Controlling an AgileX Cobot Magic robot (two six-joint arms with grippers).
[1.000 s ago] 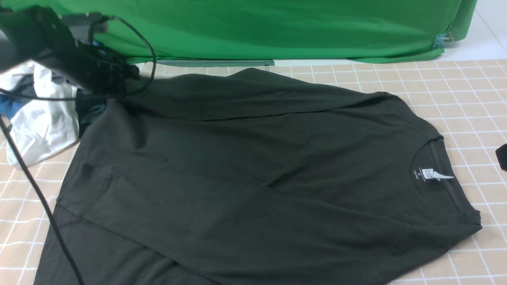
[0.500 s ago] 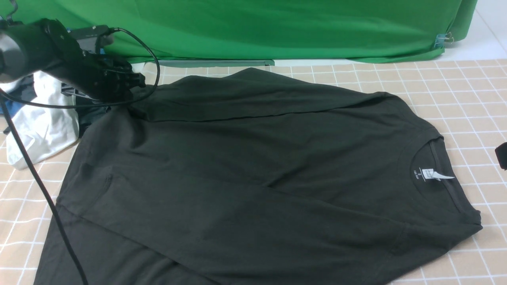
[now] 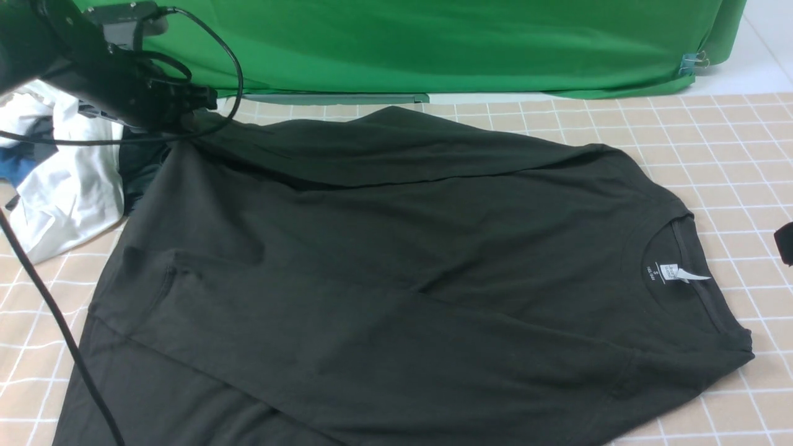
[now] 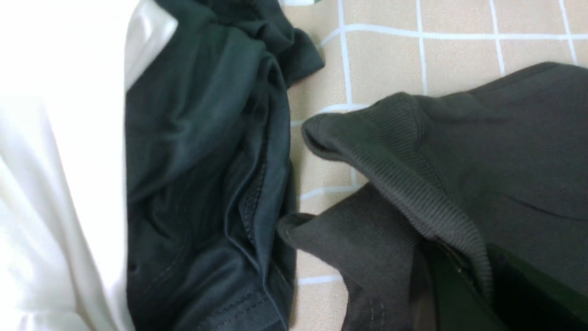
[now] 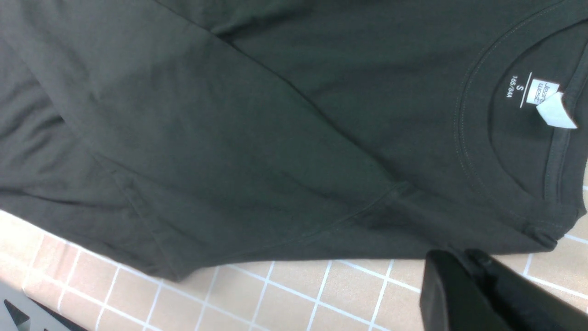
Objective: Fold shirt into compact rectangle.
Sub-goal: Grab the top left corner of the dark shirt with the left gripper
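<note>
left wrist view, left gripper [image 4: 459,271] pinching ribbed cuff [image 4: 413,184] of matte black knit shirt [image 4: 528,151], right gripper [image 5: 461,261] closed, empty

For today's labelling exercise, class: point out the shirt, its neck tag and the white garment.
shirt [image 3: 384,248]: front view, middle of the body.
neck tag [image 3: 684,274]: front view, white label inside the collar.
white garment [image 3: 68,198]: front view, crumpled middle.
</note>
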